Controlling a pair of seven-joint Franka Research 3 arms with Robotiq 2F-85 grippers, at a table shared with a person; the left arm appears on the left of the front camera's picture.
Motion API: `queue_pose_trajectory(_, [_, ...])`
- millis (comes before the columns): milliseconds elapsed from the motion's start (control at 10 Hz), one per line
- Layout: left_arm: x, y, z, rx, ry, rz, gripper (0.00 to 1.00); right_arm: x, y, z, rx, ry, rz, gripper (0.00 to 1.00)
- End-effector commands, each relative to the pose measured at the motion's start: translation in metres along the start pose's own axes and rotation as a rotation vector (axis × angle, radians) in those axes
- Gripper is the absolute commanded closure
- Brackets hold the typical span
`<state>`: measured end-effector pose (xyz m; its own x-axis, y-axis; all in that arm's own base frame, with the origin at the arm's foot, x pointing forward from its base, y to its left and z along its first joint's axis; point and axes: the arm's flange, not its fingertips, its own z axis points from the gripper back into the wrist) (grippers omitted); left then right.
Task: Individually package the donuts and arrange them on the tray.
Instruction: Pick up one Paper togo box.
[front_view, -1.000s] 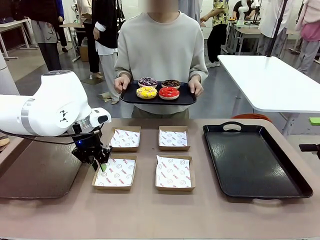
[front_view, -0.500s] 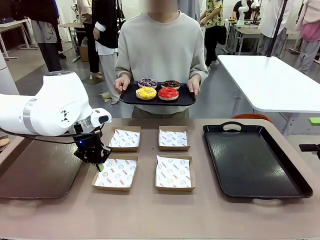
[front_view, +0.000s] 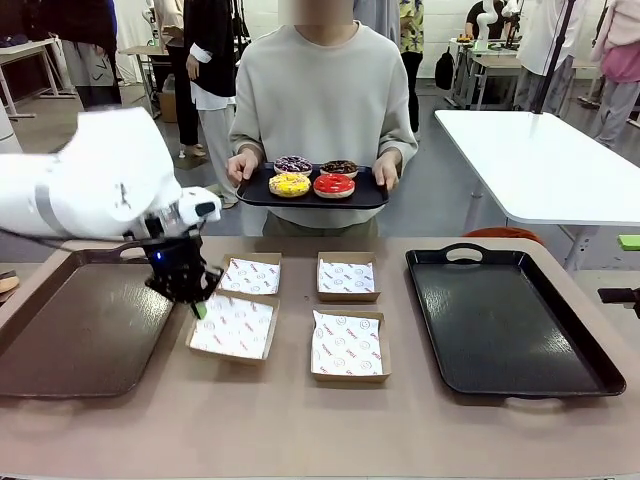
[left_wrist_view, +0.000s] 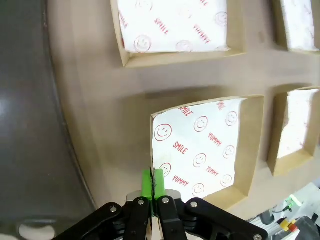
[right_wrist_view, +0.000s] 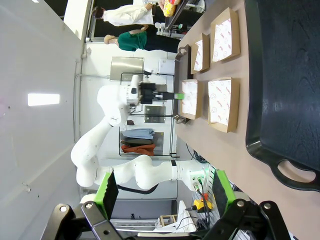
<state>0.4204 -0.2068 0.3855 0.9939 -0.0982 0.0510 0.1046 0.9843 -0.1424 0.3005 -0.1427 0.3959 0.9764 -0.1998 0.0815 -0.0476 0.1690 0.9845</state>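
So the left end effector (left_wrist_view: 154, 176) was clamped tight on the side wall of the near-left cardboard box (left_wrist_view: 205, 145). Its green pads were pinched together over the rim and the paper liner, and that side looked raised off the table (front_view: 300, 430). The right end effector (right_wrist_view: 165, 200) was spread wide with nothing in it. All four donuts (front_view: 289, 184) sat on the small black tray (front_view: 365, 195) the person held, across the table.

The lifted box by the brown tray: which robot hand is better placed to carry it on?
Left. The left hand is shut on the edge of the lifted box, right beside the brown tray. The right hand hangs open, across the black tray from the box.
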Motion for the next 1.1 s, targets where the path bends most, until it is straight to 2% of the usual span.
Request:
queue_pose_trajectory(0, [0.0,-0.009,0.066,0.005,-0.03,0.019,1.0,-0.001,0.0,0.0,0.004,-0.001,0.0,0.0])
queue_pose_trajectory(200, [0.01,-0.016,0.112,0.024,-0.069,0.032,1.0,-0.001,0.0,0.0,0.004,-0.001,0.0,0.0])
queue_pose_trajectory(400, [0.032,-0.024,0.137,0.041,-0.106,0.049,1.0,-0.001,0.0,0.0,0.004,-0.001,0.0,0.0])
queue_pose_trajectory(800, [0.099,-0.035,0.132,0.073,-0.124,0.035,1.0,-0.001,0.0,0.0,0.004,-0.001,0.0,0.0])
queue_pose_trajectory(1000, [0.12,-0.035,0.123,0.04,-0.112,0.035,1.0,-0.001,0.0,0.0,0.004,-0.001,0.0,0.0])
